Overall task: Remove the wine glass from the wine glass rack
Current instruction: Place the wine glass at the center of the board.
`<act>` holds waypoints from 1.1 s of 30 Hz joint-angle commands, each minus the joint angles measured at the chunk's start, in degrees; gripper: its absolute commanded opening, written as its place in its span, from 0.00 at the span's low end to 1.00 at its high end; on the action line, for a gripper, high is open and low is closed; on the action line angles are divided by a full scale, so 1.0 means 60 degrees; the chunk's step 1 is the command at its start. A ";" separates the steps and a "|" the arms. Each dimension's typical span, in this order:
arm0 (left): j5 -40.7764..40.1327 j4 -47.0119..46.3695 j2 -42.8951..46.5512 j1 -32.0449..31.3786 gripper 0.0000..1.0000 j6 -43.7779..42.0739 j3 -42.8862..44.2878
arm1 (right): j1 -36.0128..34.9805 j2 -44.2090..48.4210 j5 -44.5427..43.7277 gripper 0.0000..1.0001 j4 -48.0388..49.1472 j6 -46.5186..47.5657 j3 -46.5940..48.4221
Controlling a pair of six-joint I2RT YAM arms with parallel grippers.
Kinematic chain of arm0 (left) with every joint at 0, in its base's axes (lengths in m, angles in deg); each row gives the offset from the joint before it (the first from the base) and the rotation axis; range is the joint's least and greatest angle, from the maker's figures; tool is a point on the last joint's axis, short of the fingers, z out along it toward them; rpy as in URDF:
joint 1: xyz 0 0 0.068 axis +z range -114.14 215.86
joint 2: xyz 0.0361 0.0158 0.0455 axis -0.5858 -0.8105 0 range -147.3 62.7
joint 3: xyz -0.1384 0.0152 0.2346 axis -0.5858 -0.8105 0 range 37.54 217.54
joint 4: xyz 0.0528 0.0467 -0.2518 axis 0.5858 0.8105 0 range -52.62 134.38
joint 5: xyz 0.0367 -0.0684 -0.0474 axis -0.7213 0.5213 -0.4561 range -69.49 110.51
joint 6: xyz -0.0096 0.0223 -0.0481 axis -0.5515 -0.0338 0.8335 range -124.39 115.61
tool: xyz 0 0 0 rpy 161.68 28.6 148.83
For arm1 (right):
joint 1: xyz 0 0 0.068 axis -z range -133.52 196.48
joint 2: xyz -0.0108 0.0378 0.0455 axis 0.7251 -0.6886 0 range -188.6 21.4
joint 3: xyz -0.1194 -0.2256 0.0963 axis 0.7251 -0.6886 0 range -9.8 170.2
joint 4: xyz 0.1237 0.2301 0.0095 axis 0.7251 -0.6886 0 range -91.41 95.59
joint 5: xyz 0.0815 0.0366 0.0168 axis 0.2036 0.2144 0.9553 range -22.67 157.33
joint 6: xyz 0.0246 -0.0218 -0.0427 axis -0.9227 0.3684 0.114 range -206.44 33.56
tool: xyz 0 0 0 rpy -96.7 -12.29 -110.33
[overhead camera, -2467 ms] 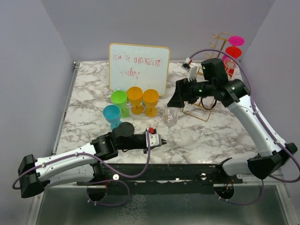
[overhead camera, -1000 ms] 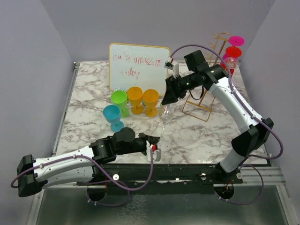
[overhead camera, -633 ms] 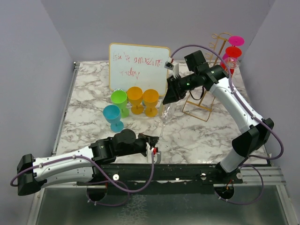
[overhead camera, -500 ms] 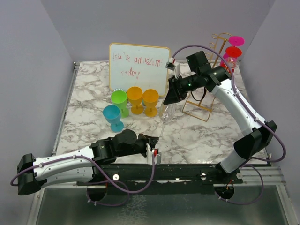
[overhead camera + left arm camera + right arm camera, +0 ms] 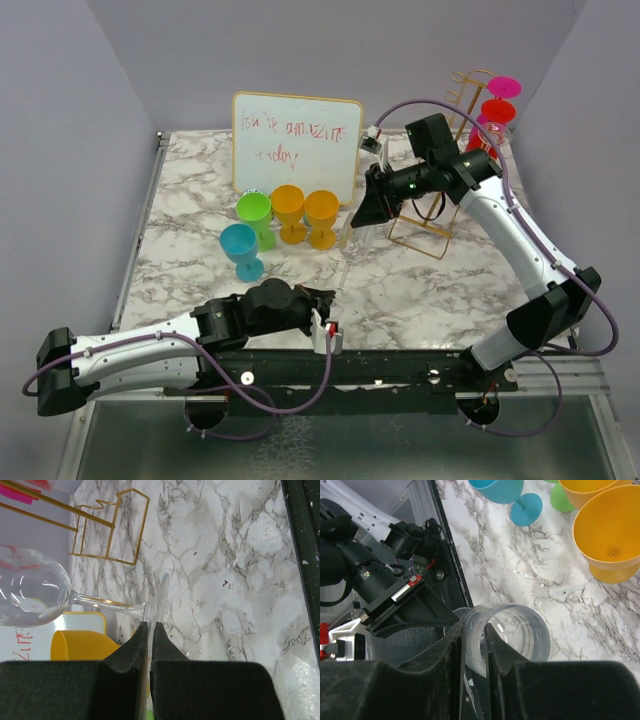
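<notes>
Near edge: the left gripper (image 5: 150,625), fingers almost closed, pinches the foot of the wine glass (image 5: 356,240); the glass leans over the middle of the table (image 5: 200,200), left of the rack and clear of it. Beyond, the right gripper (image 5: 472,630), narrowly parted, nips the bowl's rim; the gold rack (image 5: 430,228) stands far right, bearing pink and red glasses (image 5: 497,100).

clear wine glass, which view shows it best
Left wrist: the clear wine glass shows side-on, with bowl, stem and foot. Right wrist shows mostly its rim from above; top external shows just a faint outline.
</notes>
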 commanded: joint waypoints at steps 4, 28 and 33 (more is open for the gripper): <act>-0.1189 -0.0635 0.0162 0.0102 0.00 -0.0398 0.0027 | -0.0162 0.0351 0.1327 0.28 -0.0592 -0.0082 -0.0412; -0.1130 -0.0657 0.0319 0.0091 0.11 -0.0381 -0.0025 | -0.0171 0.0840 0.1332 0.00 -0.0328 -0.0205 -0.0642; -0.1012 -0.0633 0.0400 0.0091 0.28 -0.0274 -0.0037 | -0.0176 0.0921 0.0872 0.00 -0.0157 -0.0403 -0.0584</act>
